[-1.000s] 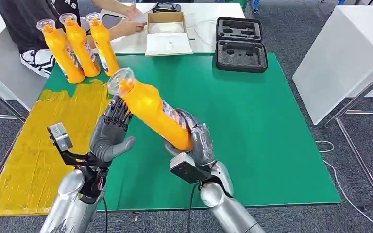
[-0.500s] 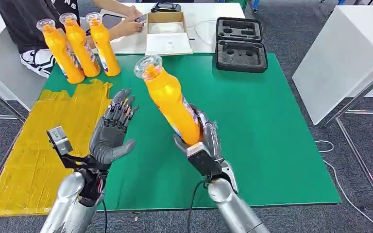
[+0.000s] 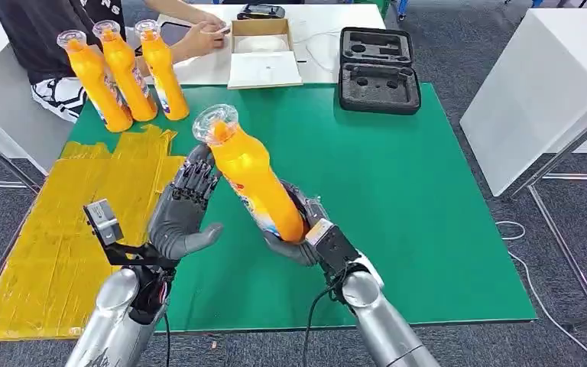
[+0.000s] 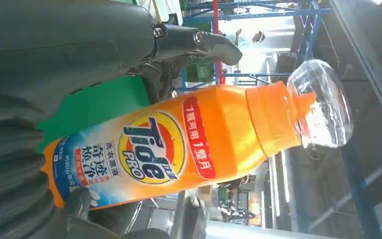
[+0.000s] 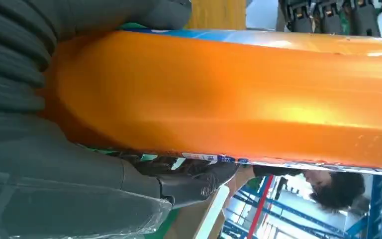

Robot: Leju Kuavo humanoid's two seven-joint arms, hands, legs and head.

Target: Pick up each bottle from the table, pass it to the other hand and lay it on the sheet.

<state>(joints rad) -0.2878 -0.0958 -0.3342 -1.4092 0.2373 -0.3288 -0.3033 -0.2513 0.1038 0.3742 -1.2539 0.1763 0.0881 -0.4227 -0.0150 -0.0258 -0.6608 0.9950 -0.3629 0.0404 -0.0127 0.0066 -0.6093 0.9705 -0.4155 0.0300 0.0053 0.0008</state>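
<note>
A green tabletop (image 3: 397, 199) stood on grey carpet, with a yellow sheet (image 3: 53, 229) along its left side and three bottles (image 3: 126, 73) standing at the far left corner. The right hand (image 3: 306, 229) gripped the base of an orange bottle (image 3: 252, 180), tilted towards the left hand (image 3: 183, 210), which was spread, empty, just beside its body. A good handover would need the left fingers wrapped firmly round the middle before the right lets go. Whether the left fingertips touched the bottle was unclear; the right fingers lay largely hidden behind it.
</note>
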